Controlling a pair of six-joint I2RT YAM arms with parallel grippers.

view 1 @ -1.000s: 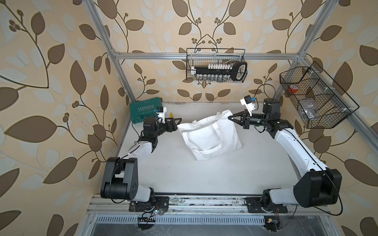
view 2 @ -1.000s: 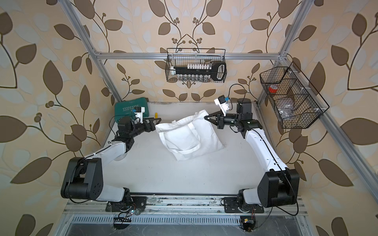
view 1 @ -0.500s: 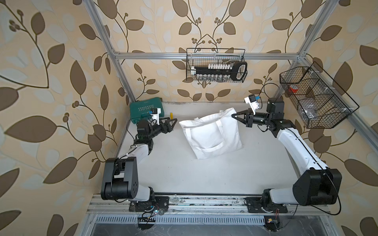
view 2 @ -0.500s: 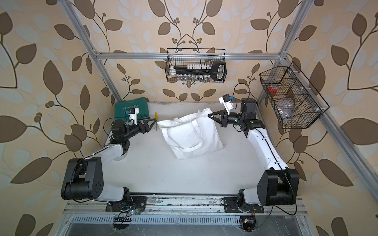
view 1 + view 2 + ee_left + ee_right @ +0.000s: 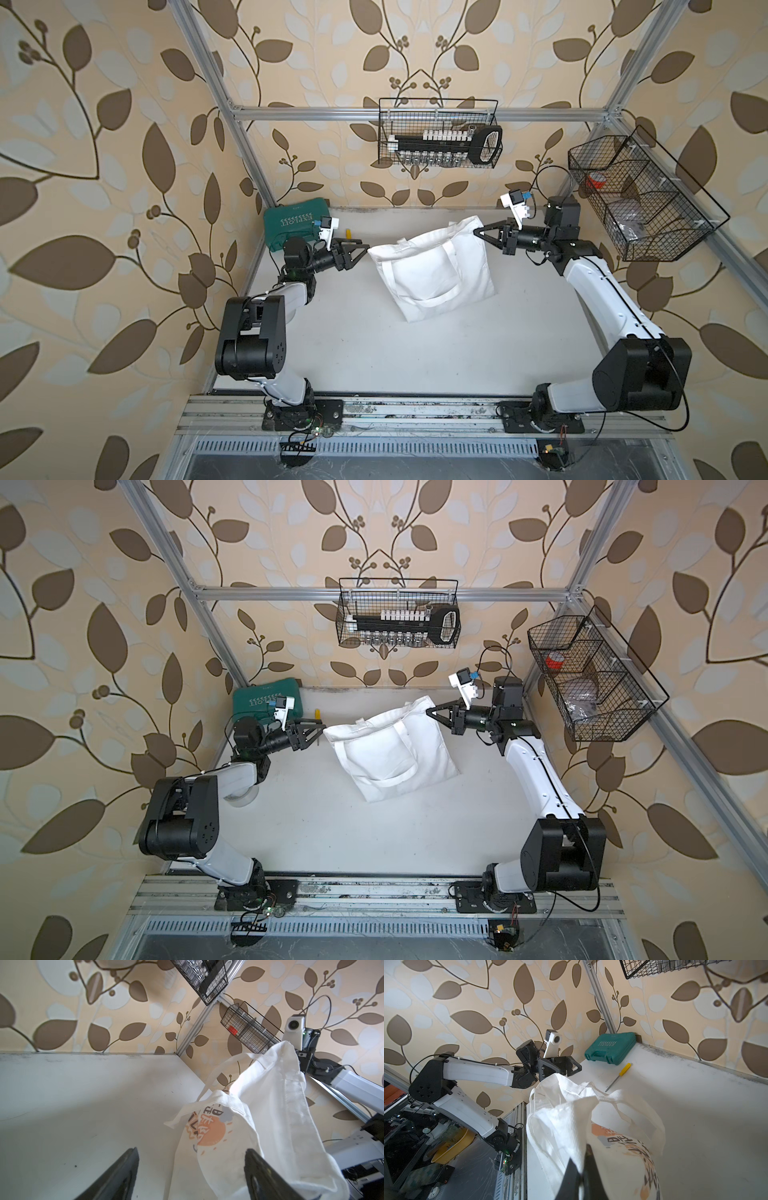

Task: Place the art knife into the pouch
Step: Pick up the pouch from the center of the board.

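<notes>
Opening of the pouch (image 5: 436,270) looks to be the step in hand; right hand (image 5: 477,231) is pinched tight on the far right corner of the cloth rim and holds it off the desk (image 5: 415,357), so the bag slopes down toward its near edge, plain face up in both top views; left hand (image 5: 361,253) stands wide apart and empty, just beside the pouch's far left corner; screwdriver (image 5: 618,1076) lies flat on the desk at the far left, between the green case (image 5: 291,222) and the pouch, yellow handle toward the case; next, I judge, the left hand must close on the art knife and feed it into the raised mouth
</notes>
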